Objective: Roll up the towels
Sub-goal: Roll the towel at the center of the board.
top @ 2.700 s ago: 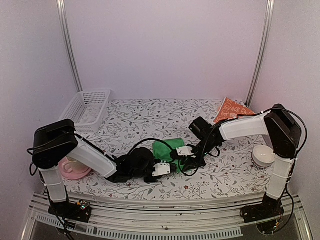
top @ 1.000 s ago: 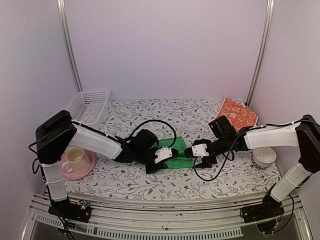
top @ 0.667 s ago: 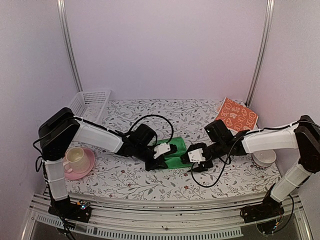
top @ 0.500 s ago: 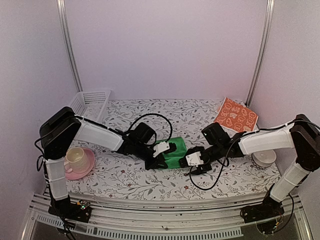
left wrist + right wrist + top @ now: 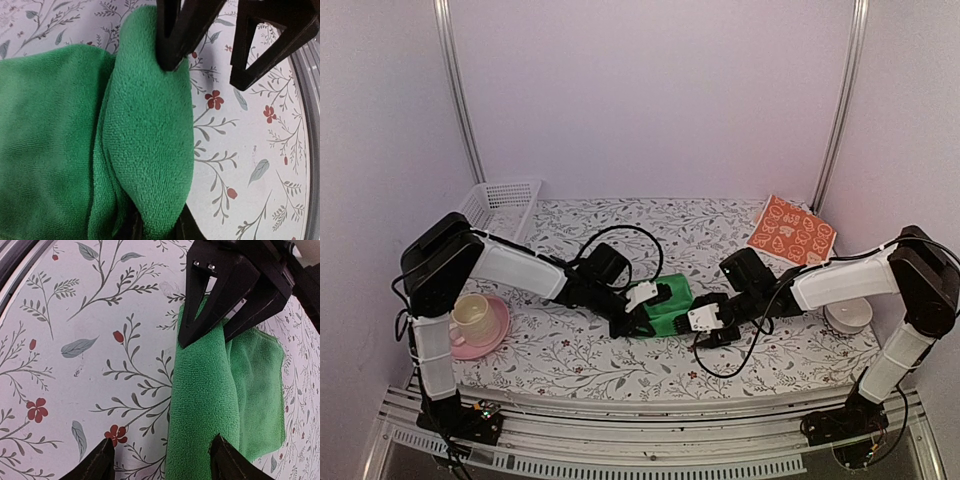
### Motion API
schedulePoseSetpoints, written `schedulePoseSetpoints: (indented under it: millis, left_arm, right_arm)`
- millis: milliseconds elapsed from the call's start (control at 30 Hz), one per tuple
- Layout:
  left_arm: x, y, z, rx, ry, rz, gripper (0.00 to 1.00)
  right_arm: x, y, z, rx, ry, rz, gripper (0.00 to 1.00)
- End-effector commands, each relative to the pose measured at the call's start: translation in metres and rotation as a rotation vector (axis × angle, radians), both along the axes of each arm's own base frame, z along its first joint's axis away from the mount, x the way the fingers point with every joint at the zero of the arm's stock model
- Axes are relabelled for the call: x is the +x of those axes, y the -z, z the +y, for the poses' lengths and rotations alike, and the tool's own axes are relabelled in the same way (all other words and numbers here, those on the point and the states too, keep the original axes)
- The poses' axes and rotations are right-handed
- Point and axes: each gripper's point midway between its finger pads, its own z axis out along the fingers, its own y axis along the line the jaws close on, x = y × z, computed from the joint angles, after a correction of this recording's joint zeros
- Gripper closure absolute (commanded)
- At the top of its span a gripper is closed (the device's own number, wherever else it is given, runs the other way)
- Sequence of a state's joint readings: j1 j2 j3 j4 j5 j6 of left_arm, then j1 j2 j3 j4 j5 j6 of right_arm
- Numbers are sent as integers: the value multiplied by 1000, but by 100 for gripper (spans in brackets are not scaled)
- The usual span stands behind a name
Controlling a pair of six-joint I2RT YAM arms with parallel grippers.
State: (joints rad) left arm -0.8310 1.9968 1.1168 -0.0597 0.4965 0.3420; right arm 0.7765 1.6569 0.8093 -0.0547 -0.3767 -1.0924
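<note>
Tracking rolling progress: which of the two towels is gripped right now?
The plain green towel, pinched by the left end effector at its left end; the orange patterned towel lies apart, far right.

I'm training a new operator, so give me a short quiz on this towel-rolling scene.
1. True or false: the left gripper pinches a fold of the green towel.
2. Where on the table is the orange towel? A front left; B back right; C centre.
3. Fill in: the right gripper has its jaws ___.
Key: 1 true; 2 B; 3 open.
</note>
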Motion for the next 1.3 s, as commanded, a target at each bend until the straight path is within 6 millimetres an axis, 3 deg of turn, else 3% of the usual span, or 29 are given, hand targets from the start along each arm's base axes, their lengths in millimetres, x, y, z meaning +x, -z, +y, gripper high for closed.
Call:
schedulePoseSetpoints:
  millis: [0,367,600,833,1267]
  left_arm:
    - [-25,41,24,126,-6,154,93]
    - [-25,42,24,123,-5,174,93]
    - [-24,44,25,124,-8,182,93]
    - [-24,43,26,117,-8,188,91]
    - [-23,27,29,85,-8,129,71]
  right_arm:
    - [-4,-13,5,50,-22,-18,33]
    - [5,-9,5,44,18,-36,32]
    - [17,11,1,-17,70,-47,33]
    - [20,19,0,-39,82,-34,46]
    - [34,33,3,-77,165,4,70]
